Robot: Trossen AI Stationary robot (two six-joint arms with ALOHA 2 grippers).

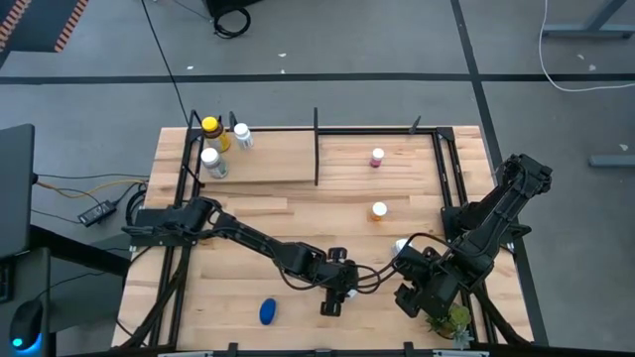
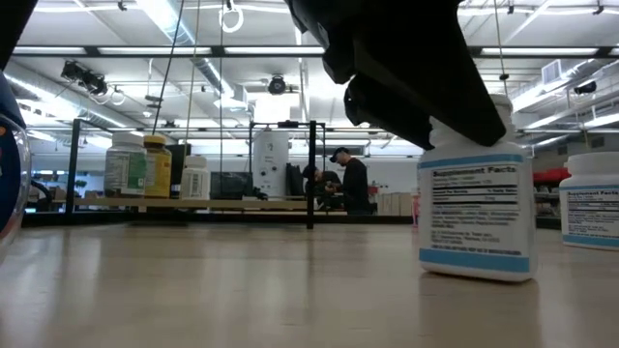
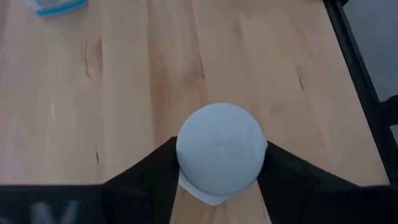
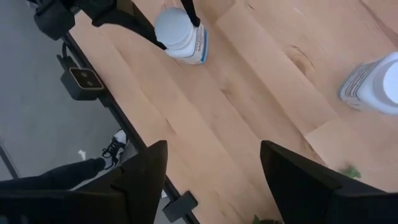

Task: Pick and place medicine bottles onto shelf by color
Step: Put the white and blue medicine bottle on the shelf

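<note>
We read "Supplement Facts" as the heading on the label of the white bottle (image 2: pixel 476 217) standing on the counter (image 2: pixel 242 290) in the low view; the smaller lines beneath it are too fine for us to make out. At its three o'clock, a second white bottle (image 2: pixel 592 208) at the picture's edge carries the same "Supplement Facts" heading. We can read no other text elsewhere.
</note>
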